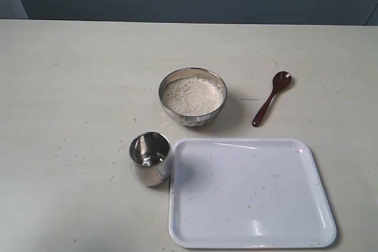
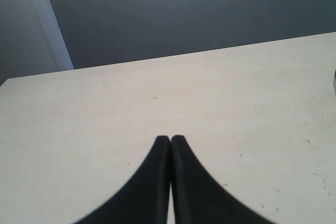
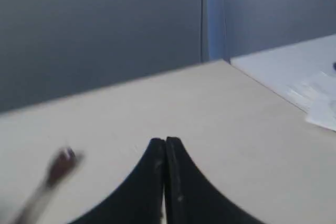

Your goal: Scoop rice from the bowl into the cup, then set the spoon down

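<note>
The steel bowl (image 1: 192,96) stands mid-table, filled with a pale heap of rice (image 1: 193,95). In front of it to the left is the steel cup (image 1: 150,158), upright; its inside looks bare. The dark wooden spoon (image 1: 271,97) lies on the table right of the bowl, oval end farther away. Neither arm appears in the exterior view. My left gripper (image 2: 170,139) is shut over bare table, holding nothing. My right gripper (image 3: 165,141) is shut too, empty, with the spoon (image 3: 58,169) blurred off to one side of it.
A white rectangular tray (image 1: 251,192) lies at the front right, touching or nearly touching the cup. Loose grains speckle the tray and the table (image 1: 71,104). A dark wall runs behind the table's far edge.
</note>
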